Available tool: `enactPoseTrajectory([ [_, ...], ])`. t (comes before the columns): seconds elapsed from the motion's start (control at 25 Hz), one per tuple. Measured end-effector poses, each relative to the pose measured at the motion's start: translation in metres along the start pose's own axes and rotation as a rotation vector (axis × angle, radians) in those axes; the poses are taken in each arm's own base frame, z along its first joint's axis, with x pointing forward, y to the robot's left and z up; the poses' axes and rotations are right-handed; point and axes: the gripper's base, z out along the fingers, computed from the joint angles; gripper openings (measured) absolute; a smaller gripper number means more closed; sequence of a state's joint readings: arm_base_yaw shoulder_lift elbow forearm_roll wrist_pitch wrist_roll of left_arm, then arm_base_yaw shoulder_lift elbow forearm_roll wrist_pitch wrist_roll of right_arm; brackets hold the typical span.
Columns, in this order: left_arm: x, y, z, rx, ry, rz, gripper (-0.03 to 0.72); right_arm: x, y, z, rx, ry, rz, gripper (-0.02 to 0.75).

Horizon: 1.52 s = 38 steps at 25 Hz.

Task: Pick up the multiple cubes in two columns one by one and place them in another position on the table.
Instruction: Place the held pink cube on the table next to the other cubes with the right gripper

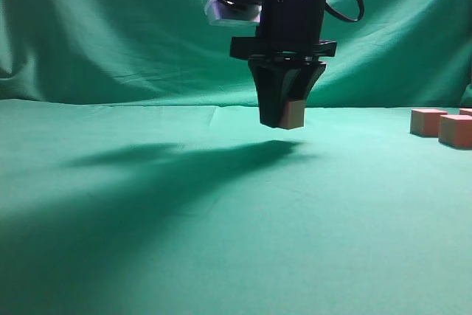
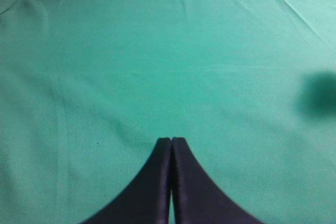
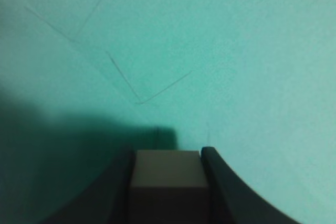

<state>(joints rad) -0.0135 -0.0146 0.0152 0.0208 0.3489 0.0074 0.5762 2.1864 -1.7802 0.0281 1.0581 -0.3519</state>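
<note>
Held cube (image 1: 296, 114) mid-air above table (image 1: 221, 241) centre, three cubes (image 1: 428, 122) far right — well apart

Exterior view set low, near tabletop height, facing along green cloth-covered table (image 1: 221, 241) toward draped backdrop. Both wrist views aimed down past black finger pairs, close to cloth. Small tan matte cube (image 1: 295, 113) shared by exterior and right wrist views (image 3: 167, 179).

Wrinkled green cloth backdrop (image 1: 110, 27) behind, perhaps draped in folds, under soft shadowy light.
</note>
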Motion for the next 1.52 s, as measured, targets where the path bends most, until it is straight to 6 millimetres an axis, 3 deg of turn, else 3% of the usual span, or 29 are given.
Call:
enactPoseTrajectory([
  [0.32, 0.000, 0.000, 0.000, 0.000, 0.000, 0.000, 0.000, 0.001, 0.000, 0.015, -0.010, 0.028, 0.012, 0.269],
  [0.88, 0.000, 0.000, 0.000, 0.000, 0.000, 0.000, 0.000, 0.003, -0.002, 0.015, 0.008, 0.047, 0.016, 0.269],
  [1.24, 0.000, 0.000, 0.000, 0.000, 0.000, 0.000, 0.000, 0.002, -0.002, 0.013, 0.008, 0.054, 0.050, 0.651],
  [1.4, 0.000, 0.000, 0.000, 0.000, 0.000, 0.000, 0.000, -0.005, -0.004, -0.006, 0.007, 0.059, 0.054, 0.669],
  [1.52, 0.000, 0.000, 0.000, 0.000, 0.000, 0.000, 0.000, -0.019, -0.008, -0.033, 0.027, -0.003, 0.057, 0.669],
])
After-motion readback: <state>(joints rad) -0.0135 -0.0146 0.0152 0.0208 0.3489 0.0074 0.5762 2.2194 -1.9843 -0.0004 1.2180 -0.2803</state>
